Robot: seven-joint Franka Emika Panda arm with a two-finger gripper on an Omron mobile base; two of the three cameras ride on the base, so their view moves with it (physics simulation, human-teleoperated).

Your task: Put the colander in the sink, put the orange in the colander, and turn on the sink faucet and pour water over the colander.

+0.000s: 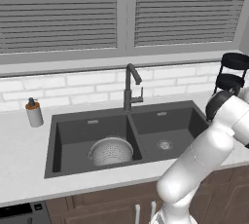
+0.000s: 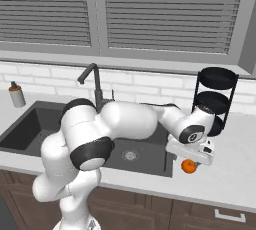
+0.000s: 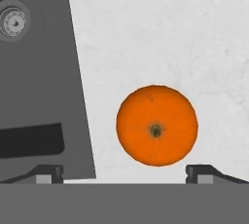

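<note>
the colander [image 1: 111, 151] already sits in the left basin of the sink [image 1: 73, 121], so the step in hand appears to be picking up the orange [image 3: 156, 125]. the orange rests on the pale counter [image 3: 170, 33] just beside the sink's right edge, and the gripper [image 3: 125, 173] hangs directly over it with its jaws spread wide and nothing between them. in the hand view the fruit lies between the two fingertips [image 3: 48, 173], a little toward the right one, stem dimple facing up. in the right base view the hand sits close above the orange [image 2: 188, 166].

the orange looks light, firm and round, with a smooth skin, so it is likely to roll or squirt sideways if pinched off centre. the safest hold is probably across its widest part, fingertips on opposite sides at mid height, with the hand centred a touch more over the fruit before it closes. moderate pressure should be enough, since the rind gives slightly. the sink faucet [image 1: 130, 87] stands behind the divider, untouched.
</note>
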